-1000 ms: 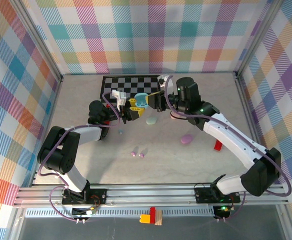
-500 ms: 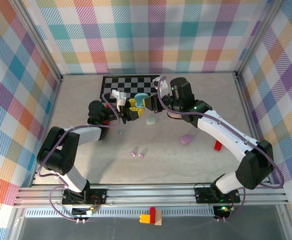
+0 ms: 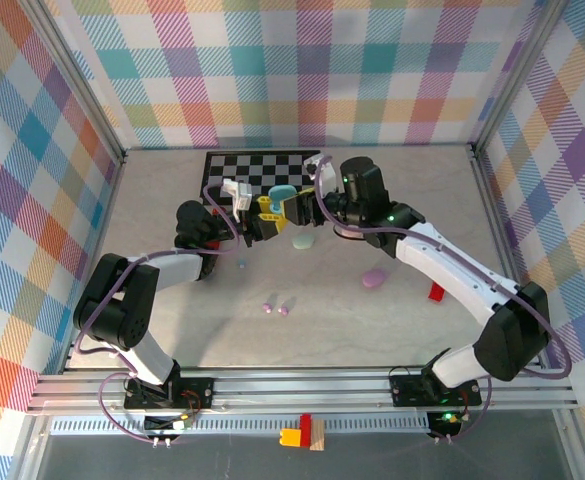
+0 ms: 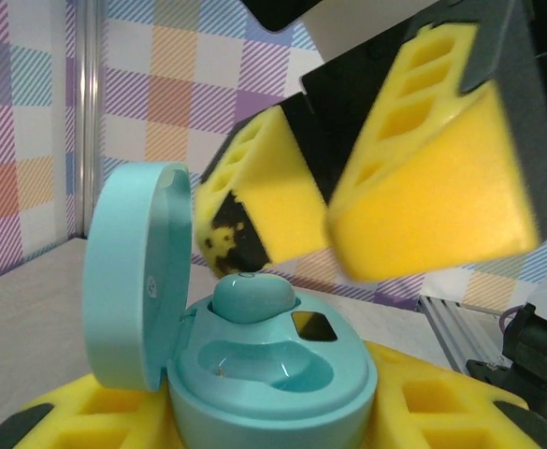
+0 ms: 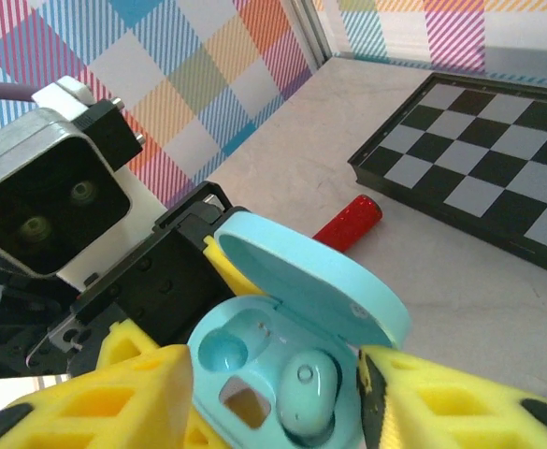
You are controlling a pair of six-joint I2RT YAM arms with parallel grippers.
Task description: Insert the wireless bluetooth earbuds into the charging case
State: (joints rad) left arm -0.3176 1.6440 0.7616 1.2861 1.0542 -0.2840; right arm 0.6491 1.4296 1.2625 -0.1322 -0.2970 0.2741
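Lilac bean-shaped earbuds [image 3: 275, 309] loose on the pale table [image 3: 372, 330], nearest. Beyond, left gripper [image 3: 268, 214] clamps glossy teal charging case [image 3: 283, 194], round lid up; one smooth teal earbud [image 5: 303, 391] seated in a well, second well hollow. Right gripper [image 3: 305, 206], yellow foam pads [image 5: 133, 393] spread, flanks it. Matte chessboard [image 3: 242, 165] behind.

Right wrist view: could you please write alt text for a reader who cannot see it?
An open turquoise charging case has one turquoise earbud in one well, the other well empty. The right end effector is open, straddling the case. Behind lie a red cylinder and a chessboard.
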